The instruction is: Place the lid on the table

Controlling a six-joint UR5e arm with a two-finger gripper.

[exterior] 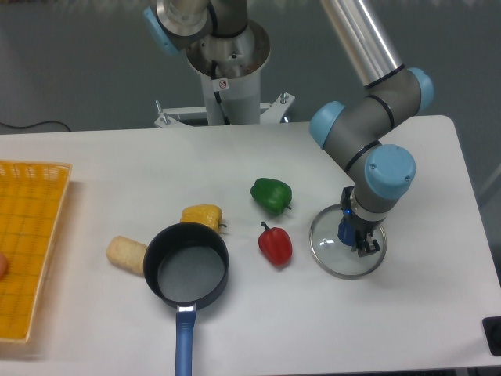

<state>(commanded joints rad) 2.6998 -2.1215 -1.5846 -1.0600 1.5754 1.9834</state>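
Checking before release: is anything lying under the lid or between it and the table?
Nothing visible. The lid sits flat on the bare table, claw at its knob; the red pepper lies apart, left.

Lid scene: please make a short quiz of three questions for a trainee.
1. True or false: the lid lies on the saucepan.
2. Which pepper is nearest the lid? A green B red C yellow
3. Fill in: the gripper is at the lid's blue ____.

Key: 1 false, it lies flat on the table; 2 B; 3 knob.
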